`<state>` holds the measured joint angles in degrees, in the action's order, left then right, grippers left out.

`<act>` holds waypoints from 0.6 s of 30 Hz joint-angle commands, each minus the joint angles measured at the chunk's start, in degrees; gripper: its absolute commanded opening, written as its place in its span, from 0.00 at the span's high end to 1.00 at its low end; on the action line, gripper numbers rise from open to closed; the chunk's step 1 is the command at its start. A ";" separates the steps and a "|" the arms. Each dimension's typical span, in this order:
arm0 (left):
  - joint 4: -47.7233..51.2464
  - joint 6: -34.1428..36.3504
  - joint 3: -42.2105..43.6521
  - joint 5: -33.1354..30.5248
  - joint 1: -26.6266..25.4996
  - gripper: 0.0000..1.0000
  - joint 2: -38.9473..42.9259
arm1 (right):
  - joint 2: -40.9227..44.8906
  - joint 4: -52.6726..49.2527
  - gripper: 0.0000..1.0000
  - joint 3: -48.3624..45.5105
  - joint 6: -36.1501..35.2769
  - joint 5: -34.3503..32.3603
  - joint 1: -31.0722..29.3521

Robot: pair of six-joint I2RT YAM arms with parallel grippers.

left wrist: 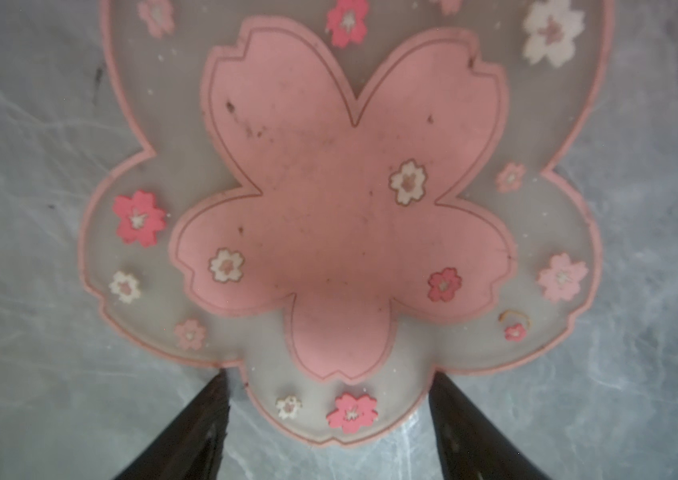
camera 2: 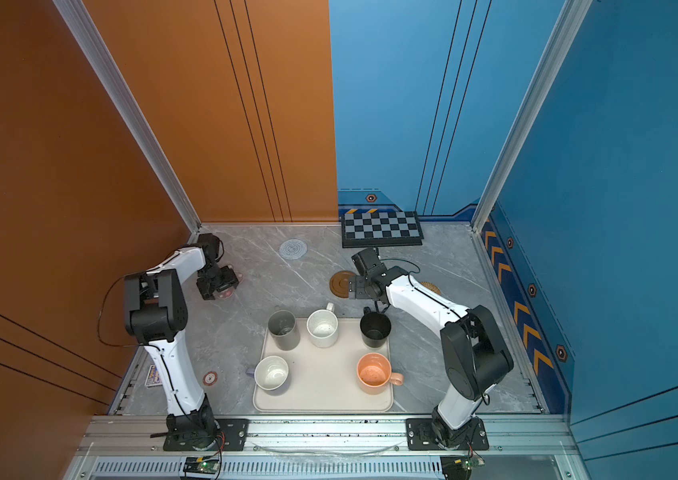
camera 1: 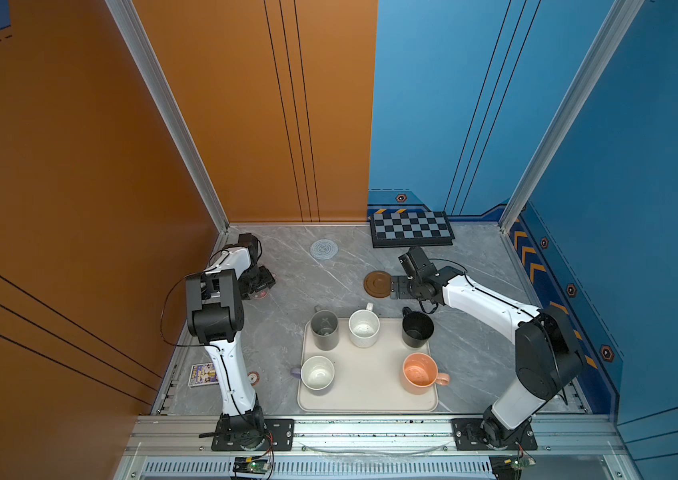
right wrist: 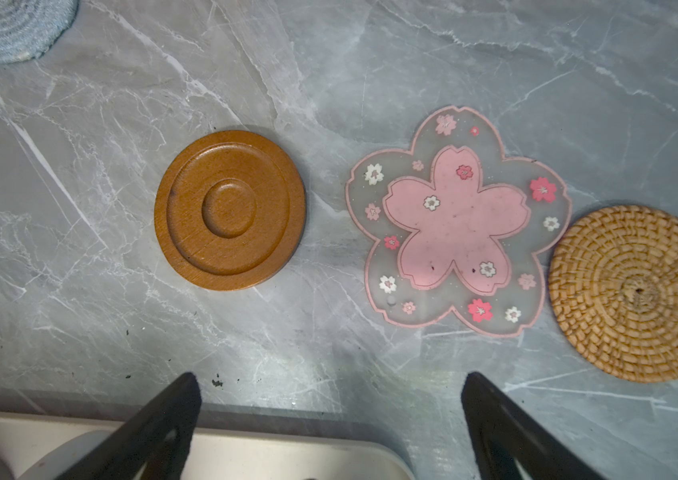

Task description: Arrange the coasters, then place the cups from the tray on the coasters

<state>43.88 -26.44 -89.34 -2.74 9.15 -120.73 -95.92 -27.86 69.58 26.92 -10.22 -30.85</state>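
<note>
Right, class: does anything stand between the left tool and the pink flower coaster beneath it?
Nothing visible does: the open left tool straddles one petal of the flower coaster, which lies flat on the bare table.

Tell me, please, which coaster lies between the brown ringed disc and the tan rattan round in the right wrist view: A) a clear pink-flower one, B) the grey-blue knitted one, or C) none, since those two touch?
A: the pink-flower coaster lies between the brown disc and the rattan round, while the knitted coaster sits well apart.
</note>
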 commanded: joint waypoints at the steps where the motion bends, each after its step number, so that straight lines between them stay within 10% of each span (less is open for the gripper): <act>1: -0.11 0.51 -0.18 1.04 1.53 0.24 -3.96 | -0.24 0.17 0.00 1.26 0.85 0.70 0.27; 18: 0.20 2.54 -0.14 3.75 -0.78 0.23 3.75 | -0.15 -0.80 0.00 2.78 1.55 0.84 -0.08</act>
<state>43.11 -24.69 -91.59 -1.78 10.15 -121.71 -95.92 -27.90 70.83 27.22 -10.02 -30.85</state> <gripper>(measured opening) 0.770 0.999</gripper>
